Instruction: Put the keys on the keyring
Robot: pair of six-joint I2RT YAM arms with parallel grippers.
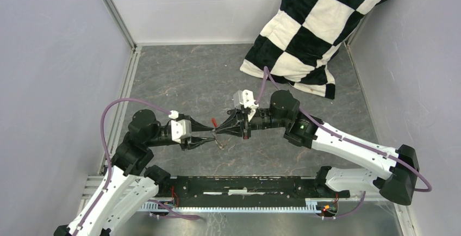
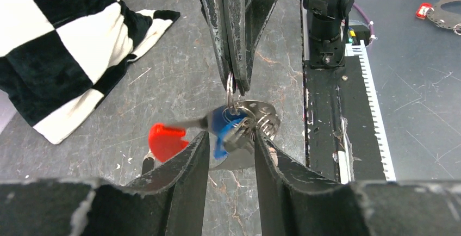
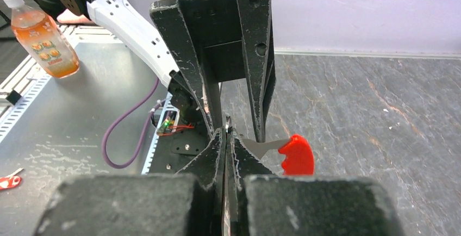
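Note:
Both grippers meet high over the middle of the table. My right gripper (image 1: 220, 131) (image 3: 225, 132) is shut on the thin grey keyring (image 2: 231, 84), and its fingers (image 2: 235, 40) come down from above in the left wrist view. A blue-headed key (image 2: 223, 124) and silver ring coils (image 2: 261, 117) hang from the ring between the tips of my left gripper (image 1: 213, 136) (image 2: 229, 138), which closes on this bunch. The red tag (image 2: 164, 141) (image 3: 296, 154) (image 1: 214, 121) sticks out sideways on a silver stem. I cannot make out a black-headed key.
A black-and-white checked cushion (image 1: 304, 35) (image 2: 60, 45) lies at the back right corner. Grey walls (image 1: 49, 67) close in the table. A black rail (image 1: 244, 190) runs along the near edge. An orange drink bottle (image 3: 43, 35) stands off the table.

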